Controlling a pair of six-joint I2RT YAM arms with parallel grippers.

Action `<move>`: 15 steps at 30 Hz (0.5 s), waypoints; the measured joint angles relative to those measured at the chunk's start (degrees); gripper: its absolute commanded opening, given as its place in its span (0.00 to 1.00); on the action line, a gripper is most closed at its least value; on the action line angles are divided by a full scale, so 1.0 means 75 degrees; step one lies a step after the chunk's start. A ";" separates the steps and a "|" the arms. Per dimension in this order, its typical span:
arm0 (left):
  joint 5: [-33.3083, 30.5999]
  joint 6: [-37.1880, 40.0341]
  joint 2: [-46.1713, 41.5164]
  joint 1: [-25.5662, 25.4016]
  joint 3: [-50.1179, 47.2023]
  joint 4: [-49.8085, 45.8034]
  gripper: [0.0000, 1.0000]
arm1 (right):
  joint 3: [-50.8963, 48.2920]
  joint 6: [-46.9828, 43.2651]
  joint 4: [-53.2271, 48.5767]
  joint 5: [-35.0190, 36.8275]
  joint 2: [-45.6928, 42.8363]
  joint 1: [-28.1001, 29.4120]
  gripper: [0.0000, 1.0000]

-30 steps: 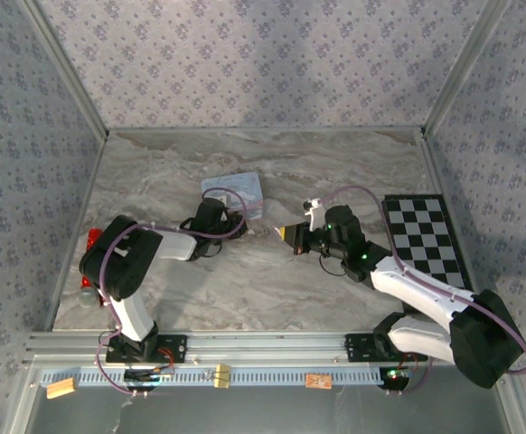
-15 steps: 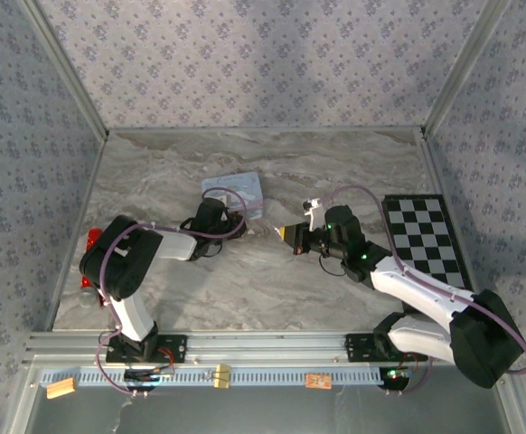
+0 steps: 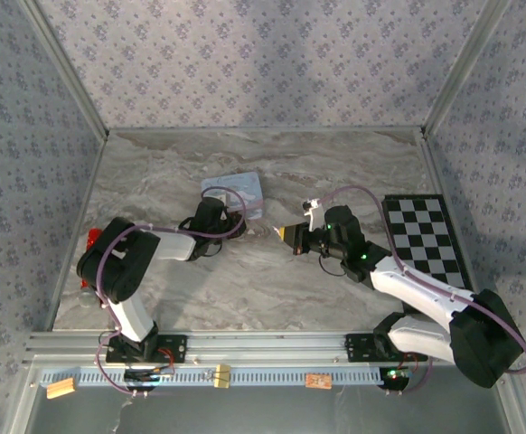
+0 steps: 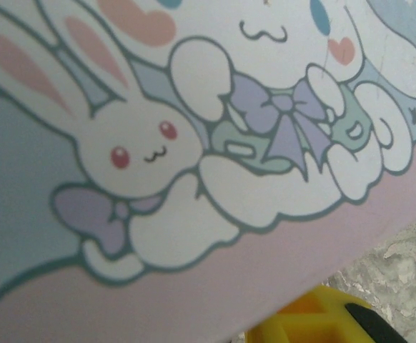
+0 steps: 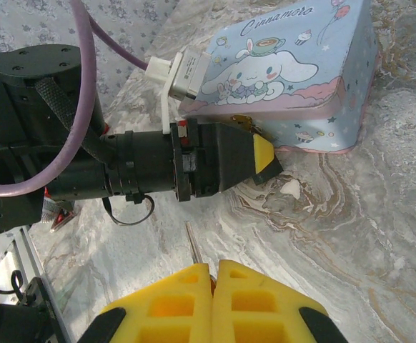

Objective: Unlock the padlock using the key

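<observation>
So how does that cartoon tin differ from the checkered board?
The tin is pastel blue and pink with cartoon animals; the checkered board is black and white. The tin is a raised box, the board lies flat. The tin sits mid-table, the board by the right edge. Both are rectangles on the table.

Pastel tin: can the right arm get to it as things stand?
Probably yes, but not straight ahead: the left gripper lies across in front of the right gripper, which is shut on the key, the left one's tip at the pastel tin. Beside that tip, bare table leads to the tin's light blue wall.
</observation>
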 measured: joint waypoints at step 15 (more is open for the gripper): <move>0.0035 -0.0195 0.0073 0.0000 0.0216 -0.0128 0.29 | 0.0000 0.0134 0.0050 0.0000 0.0017 0.0073 0.00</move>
